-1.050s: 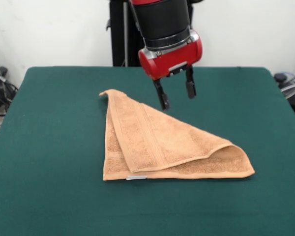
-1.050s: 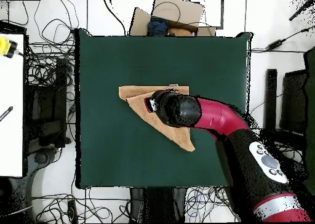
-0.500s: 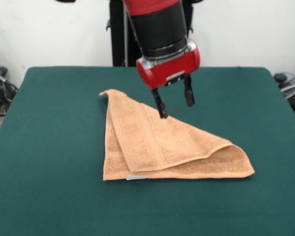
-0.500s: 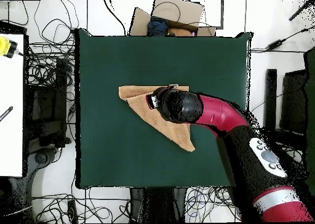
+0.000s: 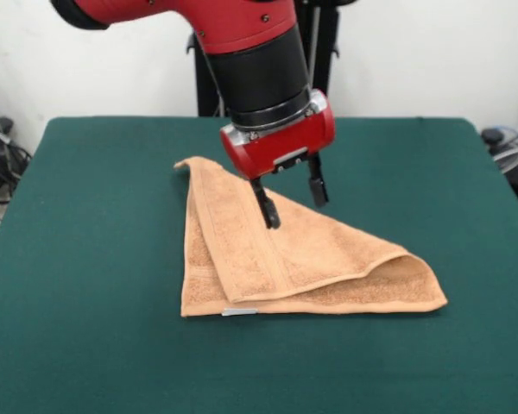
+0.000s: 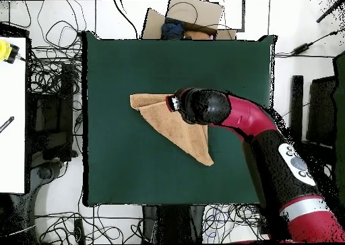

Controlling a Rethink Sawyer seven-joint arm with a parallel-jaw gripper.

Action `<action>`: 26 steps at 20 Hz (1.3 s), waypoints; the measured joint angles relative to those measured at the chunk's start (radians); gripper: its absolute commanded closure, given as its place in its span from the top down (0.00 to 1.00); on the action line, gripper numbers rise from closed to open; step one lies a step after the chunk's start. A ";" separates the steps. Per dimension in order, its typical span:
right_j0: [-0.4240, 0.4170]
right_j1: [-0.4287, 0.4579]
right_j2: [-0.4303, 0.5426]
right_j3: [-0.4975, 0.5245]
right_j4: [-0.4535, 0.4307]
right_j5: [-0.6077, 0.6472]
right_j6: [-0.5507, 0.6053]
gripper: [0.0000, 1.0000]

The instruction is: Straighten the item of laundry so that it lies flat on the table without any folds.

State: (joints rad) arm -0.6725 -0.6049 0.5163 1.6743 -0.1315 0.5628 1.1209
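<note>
The item of laundry (image 5: 276,254) is an orange-tan towel folded into a triangle on the green table (image 5: 86,259), with a small white tag (image 5: 239,311) at its near edge. The top layer's border band runs from the far corner toward the tag. My gripper (image 5: 292,203) hangs open well above the towel's folded upper layer, its two black fingers spread apart and nothing between them. In the overhead view the arm's head (image 6: 199,106) covers part of the towel (image 6: 178,131), and the fingers are hidden there.
Green table (image 6: 135,60) extends widely on all sides of the towel. Cables and boxes lie on the floor around the table (image 6: 50,74). A white bench stands at the left edge of the overhead view (image 6: 12,121).
The gripper has come down and shifted toward the picture's left in the front view, moving over the towel toward its near, tagged edge. The towel has not moved.
</note>
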 measured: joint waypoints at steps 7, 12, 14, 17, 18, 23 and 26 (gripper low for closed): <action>-0.009 -0.010 0.000 0.000 0.000 0.001 0.000 1.00; -0.009 -0.020 0.000 0.000 0.000 0.001 0.000 1.00; -0.009 -0.026 0.000 0.002 0.000 0.001 0.000 1.00; -0.009 -0.034 0.000 0.003 0.000 0.001 0.000 1.00; -0.009 -0.036 0.000 0.003 0.000 0.001 0.000 1.00; -0.009 -0.045 0.000 0.007 0.000 0.001 0.000 1.00; -0.009 -0.058 0.000 0.009 0.000 0.001 0.000 1.00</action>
State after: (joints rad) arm -0.6812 -0.6628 0.5163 1.6837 -0.1319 0.5642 1.1209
